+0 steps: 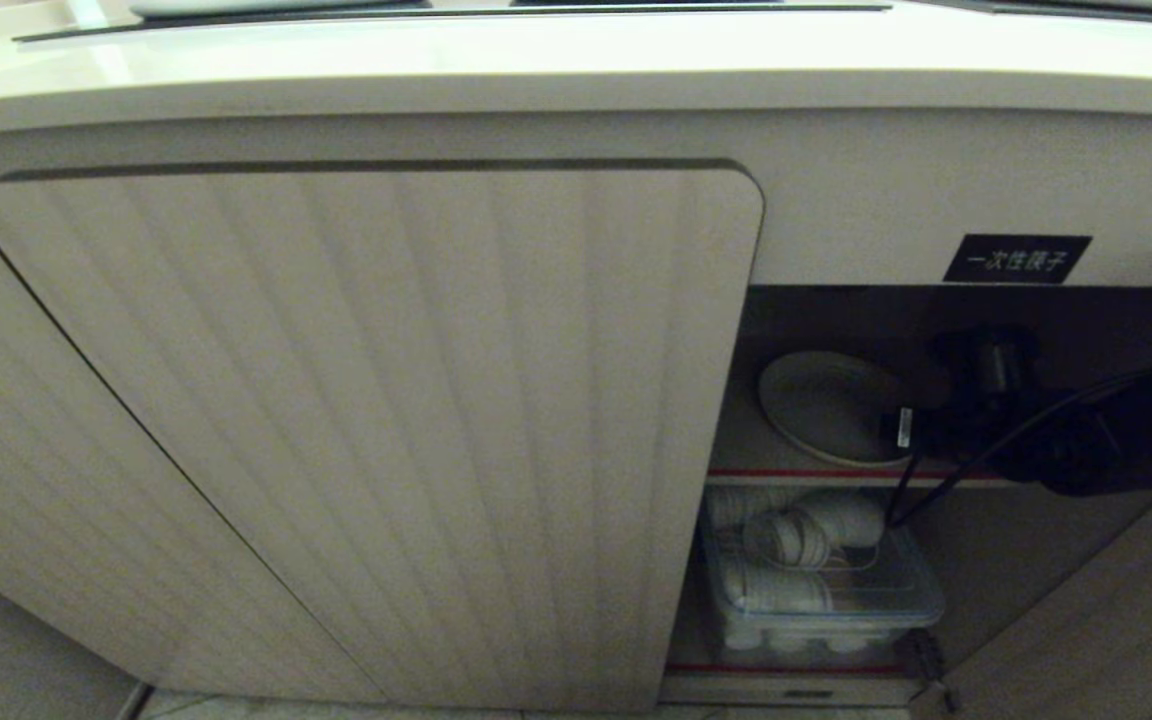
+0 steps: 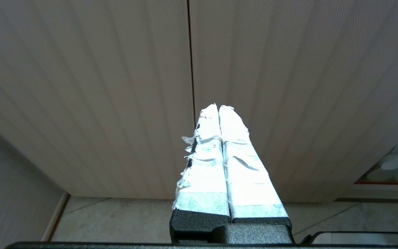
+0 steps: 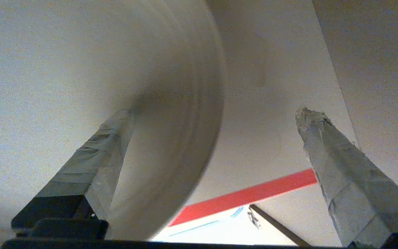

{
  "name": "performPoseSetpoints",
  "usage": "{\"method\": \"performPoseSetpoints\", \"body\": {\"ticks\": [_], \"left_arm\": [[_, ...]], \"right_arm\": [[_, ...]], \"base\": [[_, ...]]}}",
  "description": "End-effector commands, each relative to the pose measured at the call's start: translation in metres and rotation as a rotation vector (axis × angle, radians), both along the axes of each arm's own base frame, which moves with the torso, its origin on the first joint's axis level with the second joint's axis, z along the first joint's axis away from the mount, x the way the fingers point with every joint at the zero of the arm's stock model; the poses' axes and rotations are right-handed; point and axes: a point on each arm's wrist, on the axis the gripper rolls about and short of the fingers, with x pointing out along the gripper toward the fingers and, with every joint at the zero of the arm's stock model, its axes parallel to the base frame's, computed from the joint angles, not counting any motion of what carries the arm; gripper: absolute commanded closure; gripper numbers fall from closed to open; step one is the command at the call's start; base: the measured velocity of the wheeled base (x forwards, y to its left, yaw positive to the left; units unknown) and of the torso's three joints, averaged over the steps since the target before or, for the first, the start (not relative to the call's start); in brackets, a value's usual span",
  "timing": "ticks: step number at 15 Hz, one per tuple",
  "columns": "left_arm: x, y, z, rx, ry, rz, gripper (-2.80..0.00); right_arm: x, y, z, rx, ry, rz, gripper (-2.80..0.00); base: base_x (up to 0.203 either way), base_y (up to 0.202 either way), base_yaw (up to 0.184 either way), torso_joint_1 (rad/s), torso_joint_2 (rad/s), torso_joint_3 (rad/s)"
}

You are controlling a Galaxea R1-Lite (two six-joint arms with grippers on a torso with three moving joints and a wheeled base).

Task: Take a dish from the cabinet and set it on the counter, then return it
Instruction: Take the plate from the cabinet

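Fingers spread wide around the plate's edge, nothing gripped yet.
Right gripper (image 3: 212, 114) is reaching into the cabinet (image 1: 856, 200) with its 2 fingers released, 1 lying over the plate (image 1: 826, 405) and 1 outside its rim; the plate is sitting on the upper shelf (image 1: 786, 472). Closing off-centre is risking a shallow pinch, letting the plate slip onto the tub of cups (image 1: 816, 590) below. Left gripper (image 2: 218, 107) is hanging clenched before the ribbed door (image 1: 366, 420).

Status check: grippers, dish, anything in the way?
Right gripper open, straddling dish rim on cabinet shelf. Left gripper shut, parked. Nothing blocking.
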Motion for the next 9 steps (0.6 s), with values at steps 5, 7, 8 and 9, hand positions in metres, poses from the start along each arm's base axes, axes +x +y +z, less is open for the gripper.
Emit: {"method": "performPoseSetpoints", "body": {"ticks": [5, 7, 8, 9], "left_arm": [[0.0000, 0.0000, 0.0000, 0.000, 0.000, 0.000, 0.00], [0.0000, 0.0000, 0.0000, 0.000, 0.000, 0.000, 0.00], [0.0000, 0.0000, 0.0000, 0.000, 0.000, 0.000, 0.00], [0.0000, 0.0000, 0.0000, 0.000, 0.000, 0.000, 0.00]], "right_arm": [[-0.0017, -0.0011, 0.0005, 0.000, 0.014, -0.003, -2.80], [-0.0015, -0.0016, 0.0007, 0.001, 0.013, -0.006, -2.80], [-0.0017, -0.0019, 0.0003, 0.006, 0.021, 0.002, -2.80], [-0.0006, -0.0019, 0.0017, 0.021, 0.020, 0.022, -2.80]], "base": [[0.000, 0.000, 0.000, 0.000, 0.00, 0.000], [0.000, 0.000, 0.000, 0.000, 0.00, 0.000], [0.000, 0.000, 0.000, 0.000, 0.00, 0.000], [0.000, 0.000, 0.000, 0.000, 0.00, 0.000]]}}
